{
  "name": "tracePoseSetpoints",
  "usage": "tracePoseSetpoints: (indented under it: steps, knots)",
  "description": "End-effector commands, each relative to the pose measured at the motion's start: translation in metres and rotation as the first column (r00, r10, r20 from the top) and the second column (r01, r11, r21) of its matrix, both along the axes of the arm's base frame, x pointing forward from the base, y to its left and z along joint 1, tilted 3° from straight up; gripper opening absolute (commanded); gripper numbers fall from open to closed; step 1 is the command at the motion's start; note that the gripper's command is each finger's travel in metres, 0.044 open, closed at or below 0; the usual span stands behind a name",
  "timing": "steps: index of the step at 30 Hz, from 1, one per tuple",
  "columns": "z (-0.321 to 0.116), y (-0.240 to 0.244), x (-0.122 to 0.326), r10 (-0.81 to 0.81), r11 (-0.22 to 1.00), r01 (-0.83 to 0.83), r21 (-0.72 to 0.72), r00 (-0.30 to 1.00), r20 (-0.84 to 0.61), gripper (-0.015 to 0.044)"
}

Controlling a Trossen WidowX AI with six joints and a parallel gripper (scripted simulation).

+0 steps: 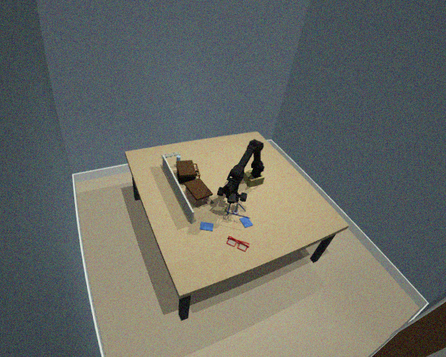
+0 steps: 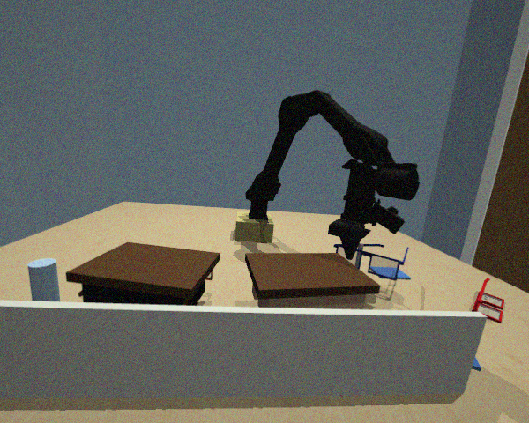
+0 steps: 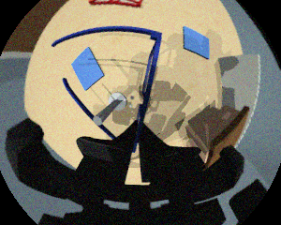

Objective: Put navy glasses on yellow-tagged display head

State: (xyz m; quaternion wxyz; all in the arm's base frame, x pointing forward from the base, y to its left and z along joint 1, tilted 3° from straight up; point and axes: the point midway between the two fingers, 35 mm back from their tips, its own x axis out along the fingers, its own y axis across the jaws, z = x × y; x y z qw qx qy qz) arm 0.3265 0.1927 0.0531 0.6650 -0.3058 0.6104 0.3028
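The navy glasses [image 1: 238, 215] [image 2: 383, 256] [image 3: 108, 29] hang in the air above the table, temples spread open. My gripper [image 2: 350, 256] [image 3: 138, 123] is shut on their front frame near one end in the wrist view, so the front reaches away from the fingertips. A thin grey post [image 2: 359, 258] [image 3: 108, 112] stands below the glasses, between the two temples in the wrist view; whether it touches them is unclear. Neither display head can be made out for certain, and no yellow tag can be made out.
Two brown-topped boxes [image 1: 186, 169] [image 1: 198, 188] [image 2: 146, 263] [image 2: 306, 273] stand beside a long grey wall [image 2: 233, 355]. Red glasses [image 1: 237, 241] and two blue pads [image 1: 206, 226] [image 1: 246, 222] lie on the table. A pale blue cylinder [image 2: 43, 282] stands near the left box.
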Motion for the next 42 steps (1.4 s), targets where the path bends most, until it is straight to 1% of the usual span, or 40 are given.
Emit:
tracePoseSetpoints:
  steps: [1, 42]
  knots:
    - [0.002, 0.001, 0.004, 0.005, 1.000, -0.005, -0.001, 1.000, 0.007, 0.0000]
    - [0.004, 0.005, 0.022, 0.005, 1.000, -0.005, 0.000, 1.000, 0.009, 0.0000]
